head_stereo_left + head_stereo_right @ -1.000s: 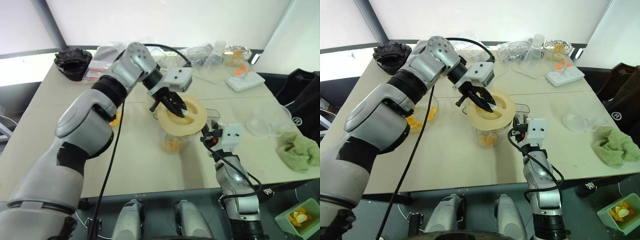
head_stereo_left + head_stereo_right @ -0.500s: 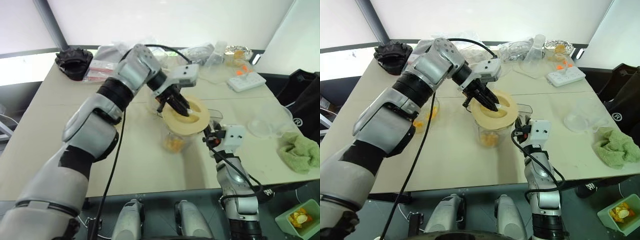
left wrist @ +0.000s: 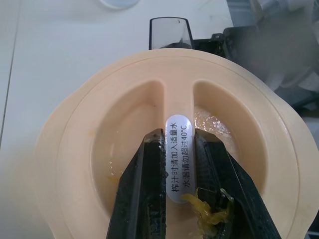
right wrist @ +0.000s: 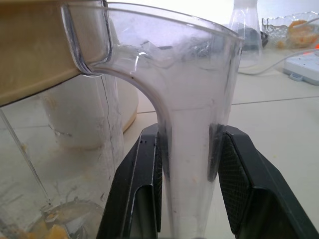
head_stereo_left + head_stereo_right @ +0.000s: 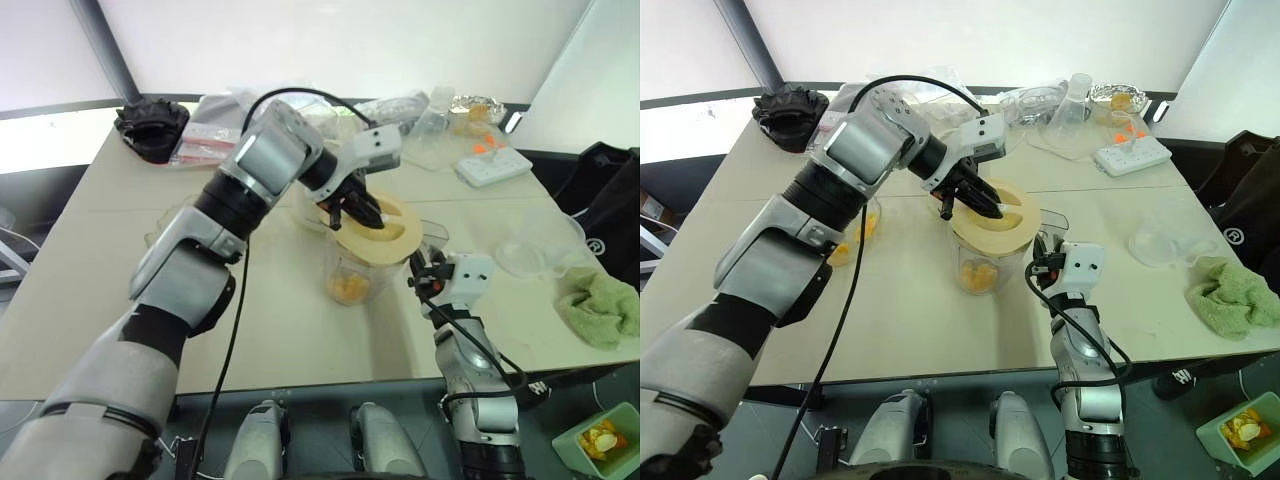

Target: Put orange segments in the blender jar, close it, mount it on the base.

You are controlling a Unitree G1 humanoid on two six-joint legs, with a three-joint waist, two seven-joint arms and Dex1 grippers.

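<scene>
While pinched, jar handle [image 4: 187,149] between right pincer [image 4: 188,174] fingers

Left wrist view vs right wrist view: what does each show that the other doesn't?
Left wrist: the cream lid from above, left gripper pinching its labelled centre ridge, orange pulp on one finger.
Right wrist: right gripper closed on the jar's clear handle, orange pieces at the jar bottom, the white base behind it.
Both: the lid sitting on the blender jar.

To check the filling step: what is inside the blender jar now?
Orange segments lie at the bottom of the blender jar. The cream lid covers its mouth, but the upper inside and part of the blade show through the clear wall.
</scene>
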